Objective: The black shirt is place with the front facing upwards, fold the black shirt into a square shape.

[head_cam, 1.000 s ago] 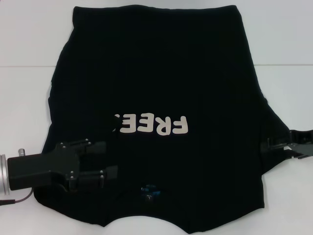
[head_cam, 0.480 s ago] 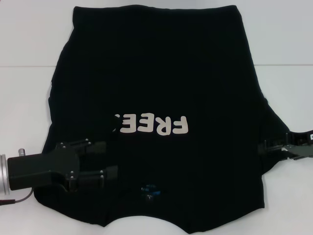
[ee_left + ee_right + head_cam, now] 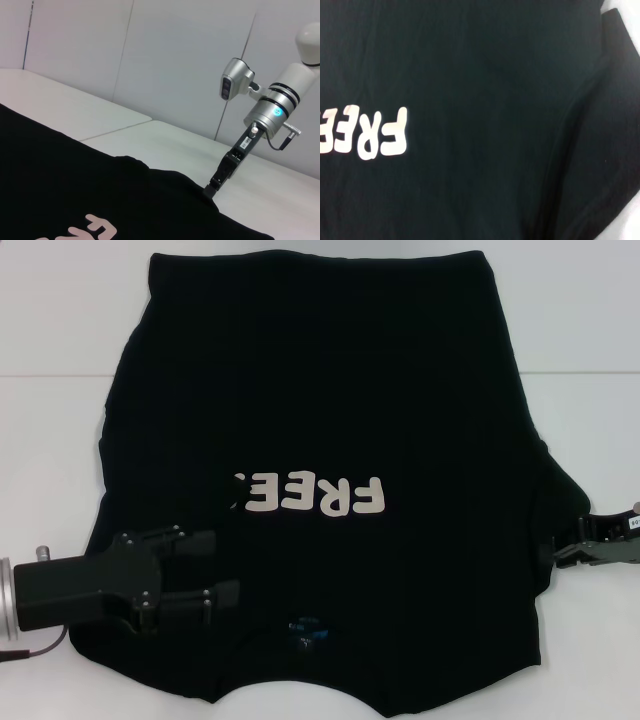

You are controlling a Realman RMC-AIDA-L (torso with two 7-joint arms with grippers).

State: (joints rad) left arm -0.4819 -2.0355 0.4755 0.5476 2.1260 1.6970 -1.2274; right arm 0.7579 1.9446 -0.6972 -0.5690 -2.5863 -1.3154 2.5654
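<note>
Black cloth covered most of the white worktop: the black shirt lay spread flat with its front up, the collar end toward the near edge and the hem close to the far edge. Cream letters ran across its middle, upside down in the head view, with the last letter partly covered by a fold of cloth. A small blue neck label showed near the collar. The left side was already folded inward, leaving an uneven edge there, while the right sleeve reached out toward the right edge of the worktop. Bare white worktop remained along the left and right sides and at the far corners.

The left gripper sat over the shirt's near left part, fingers spread apart with nothing between them. The right gripper was at the tip of the right sleeve, near the right edge; whether its fingers were closed on the cloth I cannot tell.
</note>
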